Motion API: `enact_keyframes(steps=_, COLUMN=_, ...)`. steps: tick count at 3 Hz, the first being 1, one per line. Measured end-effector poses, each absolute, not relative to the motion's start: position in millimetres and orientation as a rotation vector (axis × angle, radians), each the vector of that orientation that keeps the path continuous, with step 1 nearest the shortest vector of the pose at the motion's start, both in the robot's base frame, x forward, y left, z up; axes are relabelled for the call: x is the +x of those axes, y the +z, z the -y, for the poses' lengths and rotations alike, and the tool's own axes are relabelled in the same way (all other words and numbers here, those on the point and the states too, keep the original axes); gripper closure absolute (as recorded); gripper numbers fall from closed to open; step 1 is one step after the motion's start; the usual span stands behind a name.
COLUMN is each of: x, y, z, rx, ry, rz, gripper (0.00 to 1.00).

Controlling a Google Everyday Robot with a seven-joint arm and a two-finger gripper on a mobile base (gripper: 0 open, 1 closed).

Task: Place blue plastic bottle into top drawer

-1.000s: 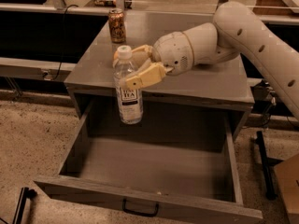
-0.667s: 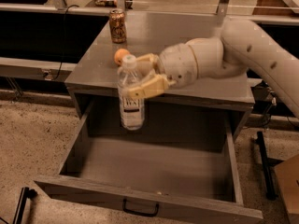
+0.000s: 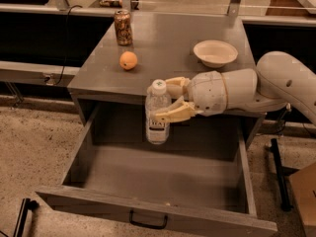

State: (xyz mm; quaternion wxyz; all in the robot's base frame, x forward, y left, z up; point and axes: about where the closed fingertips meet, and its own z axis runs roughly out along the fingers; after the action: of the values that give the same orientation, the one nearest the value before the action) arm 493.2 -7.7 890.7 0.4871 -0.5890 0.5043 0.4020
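Observation:
The blue plastic bottle point(image 3: 157, 113) is a clear ribbed bottle with a white cap and a white label. It hangs upright in the air over the back of the open top drawer point(image 3: 158, 181), just in front of the cabinet's front edge. My gripper point(image 3: 170, 100) reaches in from the right and is shut on the bottle's upper part, with one cream finger behind it and one point(image 3: 174, 113) across its front. The drawer is pulled far out, its inside bare, with a small dark handle point(image 3: 147, 221) on its front panel.
On the grey cabinet top point(image 3: 168, 48) stand a brown patterned can point(image 3: 123, 27) at the back left, an orange point(image 3: 128, 60) in front of it, and a white bowl point(image 3: 215, 52) at the right. My white arm point(image 3: 276, 85) spans the right side. A cardboard box point(image 3: 303, 191) stands at the lower right.
My gripper has carried the bottle down and a little to the right, still over the open drawer. The bowl, hidden before, now shows.

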Motion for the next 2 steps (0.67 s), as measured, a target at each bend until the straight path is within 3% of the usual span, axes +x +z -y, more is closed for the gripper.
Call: enact_keyframes(steps=2, x=488.8, y=817.6, z=12.6, rx=-1.385, ry=0.966, rz=-1.289, gripper=1.00)
